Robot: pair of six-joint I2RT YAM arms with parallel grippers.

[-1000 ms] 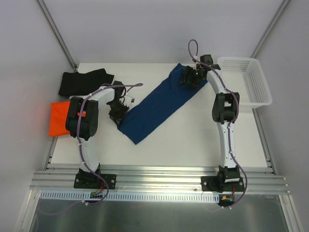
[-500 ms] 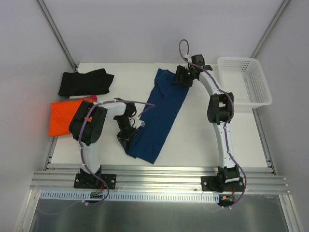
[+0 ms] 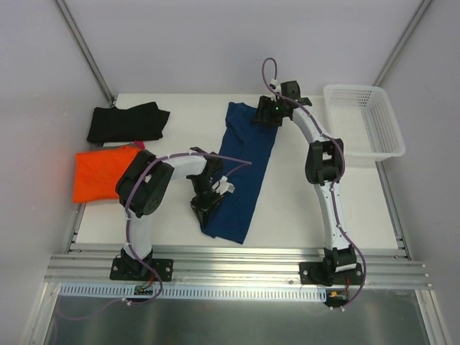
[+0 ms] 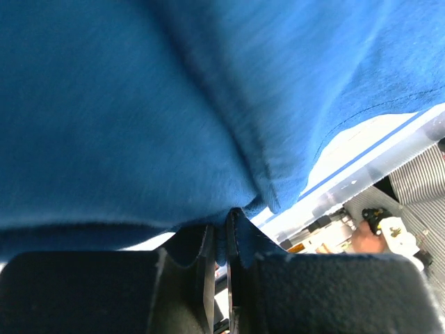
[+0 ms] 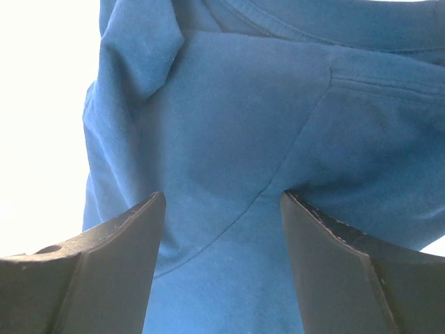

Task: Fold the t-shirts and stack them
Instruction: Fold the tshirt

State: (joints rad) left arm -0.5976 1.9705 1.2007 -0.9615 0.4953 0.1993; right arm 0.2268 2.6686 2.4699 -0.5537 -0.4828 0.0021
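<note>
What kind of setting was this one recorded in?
Probably a lab robot cell rather than a home: plain white enclosure walls on all sides, and a white table fronted by aluminium rails where the arms are bolted.

white lattice basket (image 3: 375, 123) sits far right on white table (image 3: 295, 208). aluminium rails (image 3: 237, 270) run along near edge. grey posts (image 3: 83, 47) slant up pale walls (image 3: 215, 43).

You have three shirts on the table (image 3: 302, 208). The navy t-shirt (image 3: 244, 169) lies folded into a long strip, collar end far, hem near you. The orange t-shirt (image 3: 100, 172) lies roughly flat at the left edge. The black t-shirt (image 3: 126, 122) lies folded just beyond it.
</note>
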